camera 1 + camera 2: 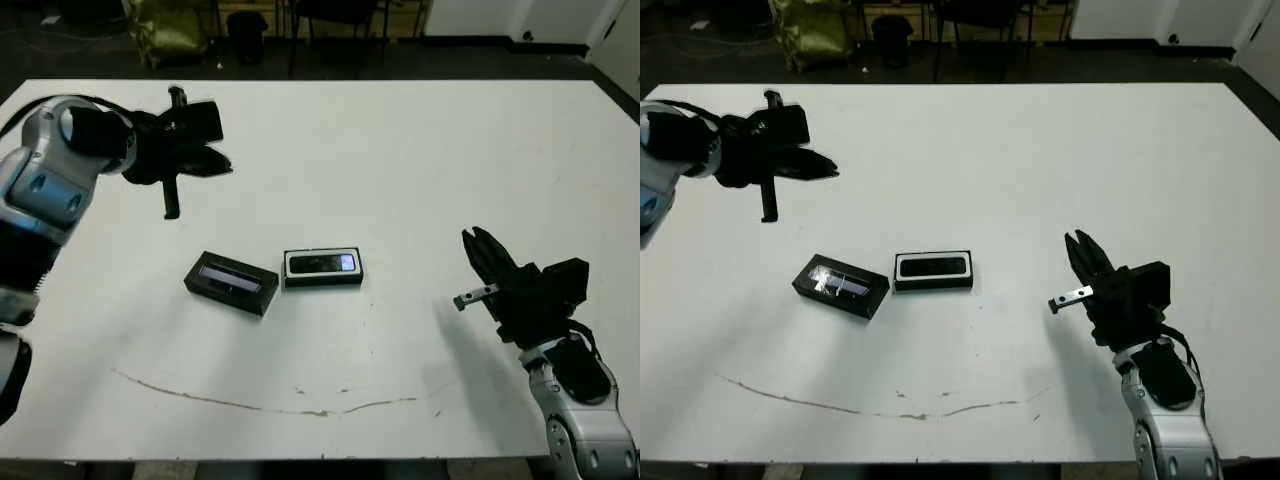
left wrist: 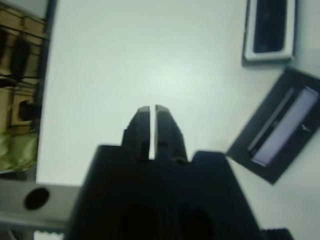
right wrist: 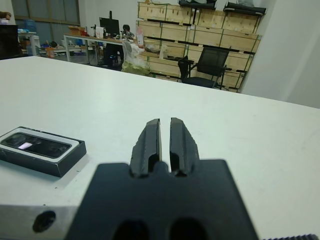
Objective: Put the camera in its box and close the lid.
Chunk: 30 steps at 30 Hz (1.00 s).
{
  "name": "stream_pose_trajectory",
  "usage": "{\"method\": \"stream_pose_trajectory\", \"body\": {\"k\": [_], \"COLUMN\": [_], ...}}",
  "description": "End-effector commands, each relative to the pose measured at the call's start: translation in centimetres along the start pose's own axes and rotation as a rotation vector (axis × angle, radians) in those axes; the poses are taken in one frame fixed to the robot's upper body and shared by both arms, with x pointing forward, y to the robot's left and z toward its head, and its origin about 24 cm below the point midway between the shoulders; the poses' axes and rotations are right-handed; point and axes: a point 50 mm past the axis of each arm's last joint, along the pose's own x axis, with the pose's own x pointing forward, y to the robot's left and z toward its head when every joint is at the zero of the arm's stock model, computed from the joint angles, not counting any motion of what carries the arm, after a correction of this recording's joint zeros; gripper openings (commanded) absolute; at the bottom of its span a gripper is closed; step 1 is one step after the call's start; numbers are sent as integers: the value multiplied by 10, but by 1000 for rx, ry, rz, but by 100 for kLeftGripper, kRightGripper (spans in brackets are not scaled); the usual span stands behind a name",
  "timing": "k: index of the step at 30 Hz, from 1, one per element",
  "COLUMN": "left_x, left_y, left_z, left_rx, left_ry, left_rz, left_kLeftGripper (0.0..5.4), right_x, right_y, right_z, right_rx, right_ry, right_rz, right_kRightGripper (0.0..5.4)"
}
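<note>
A: What does the left wrist camera catch?
B: The left gripper (image 2: 150, 112), its two black fingers (image 2: 140, 125) pressed nearly together with only a slit between, over bare white table (image 2: 150, 55).
A: And the box (image 2: 268, 54)?
B: At the edge, white-lined, with the camera (image 2: 269, 25) lying inside. Just beside it, apart, lies the lid (image 2: 280, 130), angled, its pale glossy strip facing up.

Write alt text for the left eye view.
A white-lined black box holding a slim black camera sits mid-table on a white table, with a flat black lid beside it. The left gripper hovers beyond them; the right gripper waits nearer, off to the right.
</note>
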Motion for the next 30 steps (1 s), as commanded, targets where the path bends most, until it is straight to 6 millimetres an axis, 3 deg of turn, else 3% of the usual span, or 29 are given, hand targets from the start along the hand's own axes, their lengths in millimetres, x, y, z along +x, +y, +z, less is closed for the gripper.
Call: {"method": "stream_pose_trajectory", "body": {"k": [1,5,13,21,26,30], "left_x": [3,-2,-10,-3,0,5], "left_y": [-4,-10,-20,-26,-27,-27], "left_z": [-7,-9,-4,-12,-19,-23], "left_rx": [-15,8,1,-79,-36,-1], "left_ry": [-9,-31,-88,-141,-89,-42], "left_rz": [-82,-200,-456,-555,-576,-597], "left_kLeftGripper": [0,38,229,421,538,538], "right_x": [-4,-4,-4,-5,-5,-6], "right_y": [-3,-3,-5,-5,-5,-4], "right_z": [-5,-7,-11,-14,-16,-18], "right_rx": [0,9,9,25,38,38], "right_ry": [38,46,45,53,55,60], "right_rz": [-15,-16,-6,-7,-10,-11], "right_kRightGripper": [1,0,0,0,0,0]}}
